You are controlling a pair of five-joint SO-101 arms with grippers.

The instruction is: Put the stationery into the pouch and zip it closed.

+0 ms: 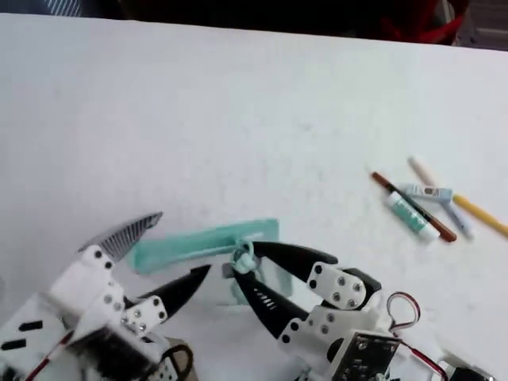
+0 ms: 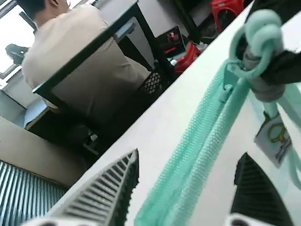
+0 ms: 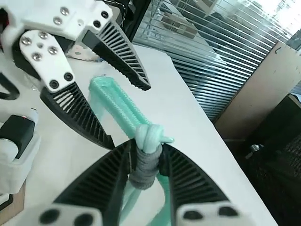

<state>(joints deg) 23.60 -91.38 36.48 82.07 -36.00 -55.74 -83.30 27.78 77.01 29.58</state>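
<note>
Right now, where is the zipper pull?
In the high view, the zipper pull is pinched in the right tool, on the pouch, front-centre of the table.

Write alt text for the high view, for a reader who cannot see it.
The right gripper pinches the zipper pull of a teal pouch on a white table, while the left gripper stands open around the pouch's other end. The stationery lies apart, outside the pouch.

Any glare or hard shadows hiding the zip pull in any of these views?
High view: the table is evenly lit, with only faint shadows by the pouch and the right gripper. Left wrist view: a bright window behind, but the zip pull is plainly lit. Right wrist view: daylight glares through the blinds; the pull in the gripper is unshadowed.
</note>
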